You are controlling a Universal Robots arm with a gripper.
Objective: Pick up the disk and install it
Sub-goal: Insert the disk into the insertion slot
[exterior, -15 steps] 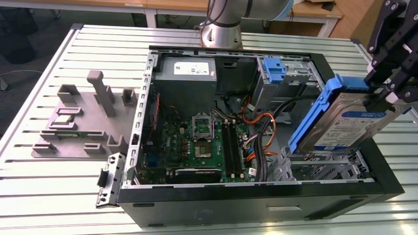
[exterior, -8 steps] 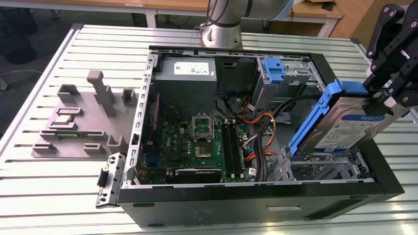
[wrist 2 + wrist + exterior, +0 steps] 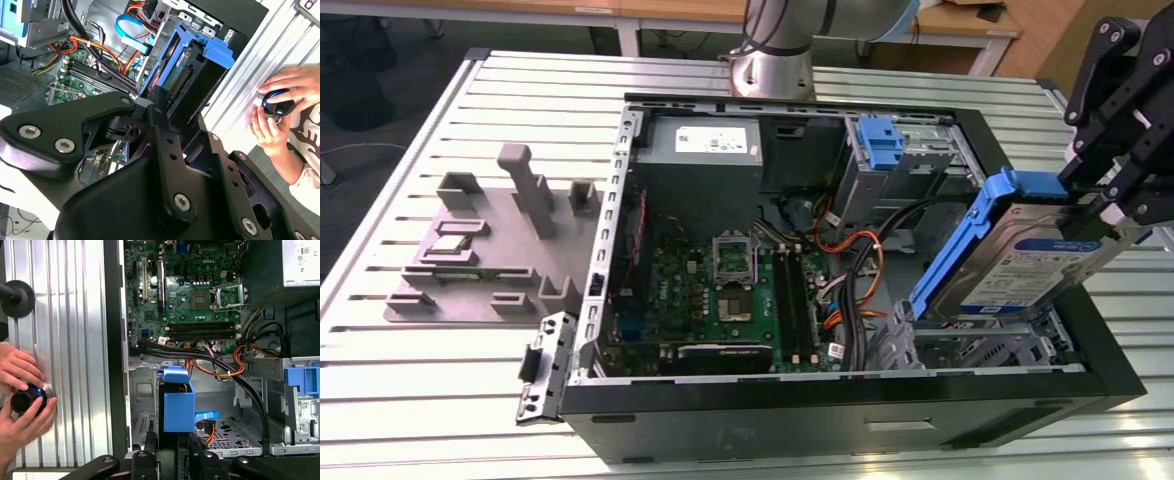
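The fingers [image 3: 1118,190] pinch the disk [image 3: 1027,265] at its upper end; stiff, dense and likely shock-sensitive, it seems best held by its blue-framed edges.

Open drive bay [image 3: 987,345] beneath the tilted disk [image 3: 1034,255]; orange and black cables [image 3: 235,365] just beside it.

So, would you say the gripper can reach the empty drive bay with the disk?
Probably yes: the gripper holds the disk tilted just above the bay, and the cables lie off to one side.
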